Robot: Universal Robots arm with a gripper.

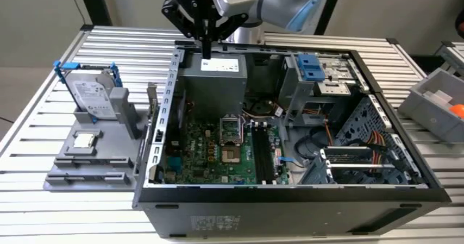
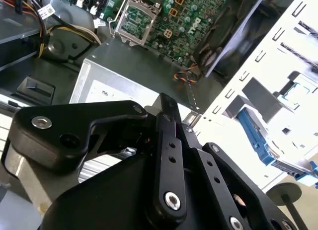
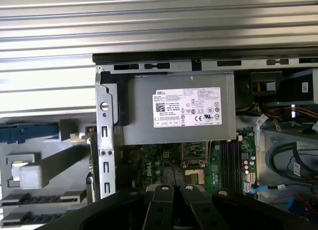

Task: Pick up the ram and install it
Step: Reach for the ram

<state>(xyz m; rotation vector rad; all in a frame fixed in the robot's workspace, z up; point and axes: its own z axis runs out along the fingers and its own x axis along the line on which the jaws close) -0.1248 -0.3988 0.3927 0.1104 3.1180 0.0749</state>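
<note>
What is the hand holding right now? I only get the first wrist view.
Observer: Nothing. In the exterior view the hand is shut and empty.
Operator: And the part to install?
Observer: The memory stick, probably in one of the long, low holders, sits on the gray rack beside the computer case.
Operator: Anything past the case?
Observer: A gray bin holding something orange, on the exterior view's right.

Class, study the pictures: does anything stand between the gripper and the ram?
The case's side wall and a card with a metal bracket: the gripper hangs above the power supply inside it, the ram sits in the long holders on the gray rack outside, open from above.
</note>
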